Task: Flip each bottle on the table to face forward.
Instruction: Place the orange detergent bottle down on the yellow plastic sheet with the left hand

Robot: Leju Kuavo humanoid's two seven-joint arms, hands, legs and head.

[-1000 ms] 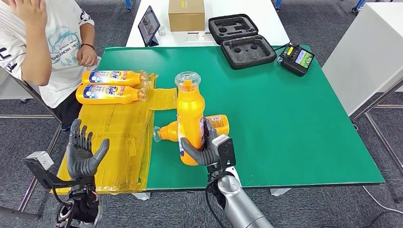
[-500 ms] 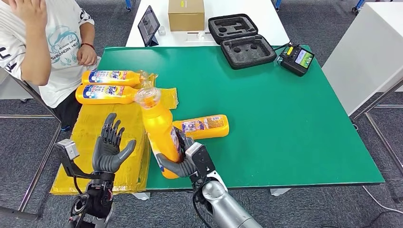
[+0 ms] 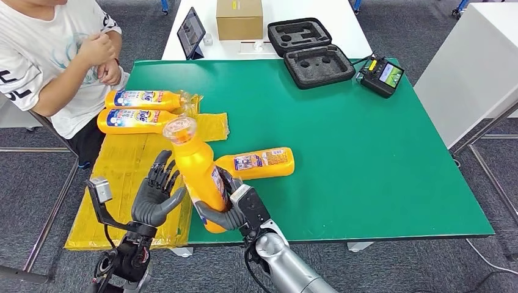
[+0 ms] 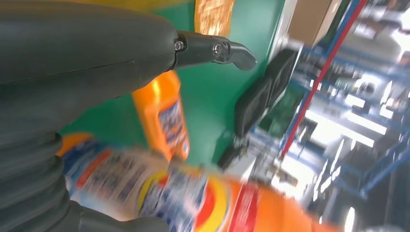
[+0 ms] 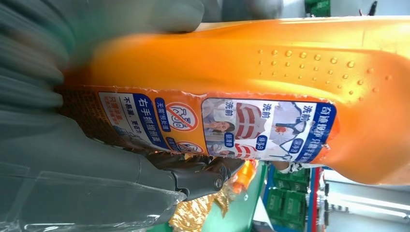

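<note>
The bottle (image 3: pixel 200 176) held in the grey right hand (image 3: pixel 229 206) is bright orange with a clear cap, and its label (image 5: pixel 217 126) carries blue panels with white characters and a red prohibition circle. The open left hand (image 3: pixel 156 194) beside it is dark grey. Just beyond the right hand lies another orange bottle (image 3: pixel 259 162) on the green table (image 3: pixel 366 159). Beyond the left hand, 2 orange bottles (image 3: pixel 143 110) with blue-and-white labels lie on yellow sheeting (image 3: pixel 131 177).
</note>
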